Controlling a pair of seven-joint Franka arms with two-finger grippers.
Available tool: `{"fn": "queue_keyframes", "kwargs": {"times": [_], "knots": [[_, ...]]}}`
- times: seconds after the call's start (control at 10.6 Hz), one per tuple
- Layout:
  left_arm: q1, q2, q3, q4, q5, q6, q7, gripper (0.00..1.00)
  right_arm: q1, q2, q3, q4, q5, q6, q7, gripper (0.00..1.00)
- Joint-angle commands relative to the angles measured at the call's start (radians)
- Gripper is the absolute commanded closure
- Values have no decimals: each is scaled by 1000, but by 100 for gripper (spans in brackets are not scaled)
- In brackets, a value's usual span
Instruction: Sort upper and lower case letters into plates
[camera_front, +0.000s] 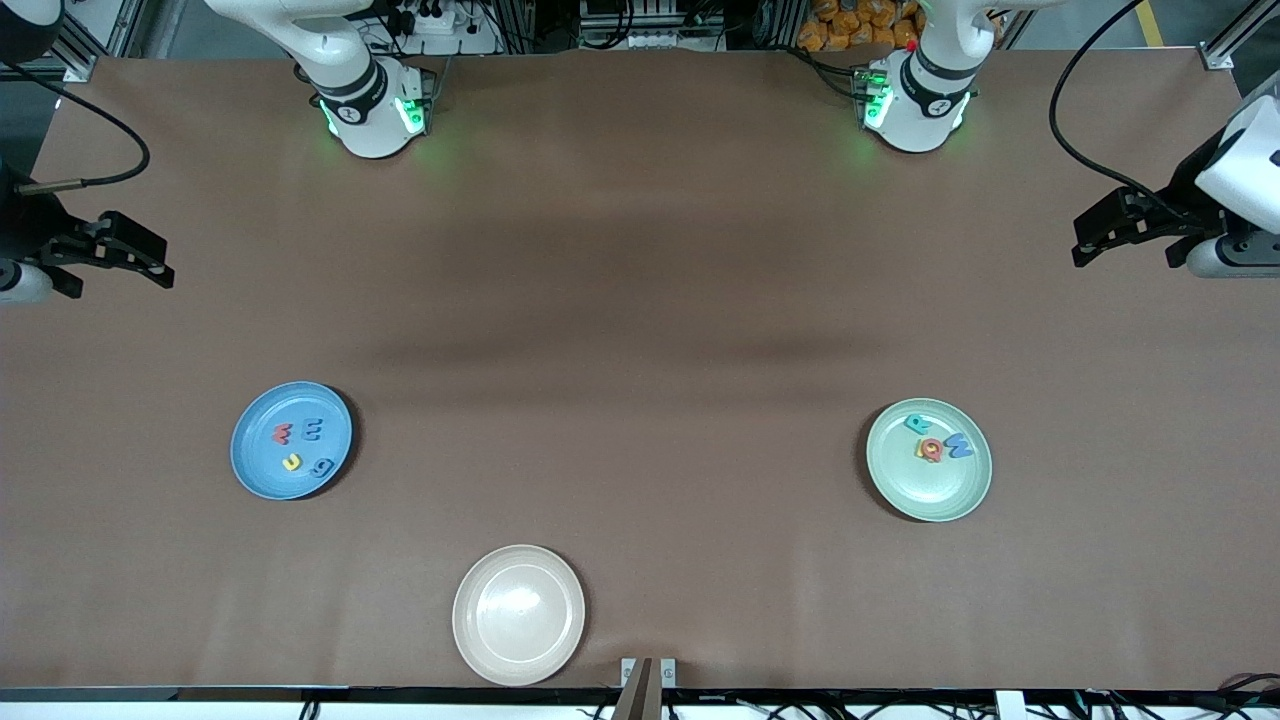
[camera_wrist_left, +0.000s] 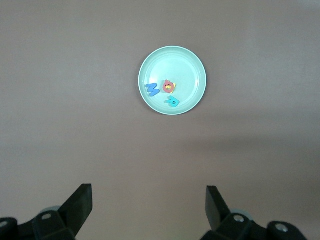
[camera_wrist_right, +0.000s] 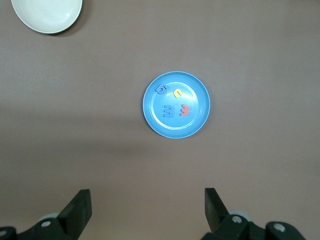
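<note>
Blue plate toward the right arm's end of the brown surface holds four letters (red, blue, yellow, blue); pale green plate toward the left arm's end holds teal, red with yellow touching it and blue pieces. Both pincers wait well apart from the plates, fingers spread, nothing held: right pincer at its edge of the surface, left pincer at the other. Cream plate, nearest the front camera, carries nothing; cables and rig frames line the surface's base edge.
</note>
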Motion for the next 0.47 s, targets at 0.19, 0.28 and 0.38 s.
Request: {"fn": "queue_keyframes", "kwargs": {"times": [0.19,0.28,0.38], "knots": [[-3,-6,12,14,-25,-14,-10,0,-21,-31,14,-19,-12,-30,-10,0],[-3,-6,12,15,-25,-14,-10,0,-21,-31,14,-21,-12,-30,-8,0],[-3,-6,11,15,-25,-14,-11,0,-21,-31,14,-21,-12,-28,-8,0]]}}
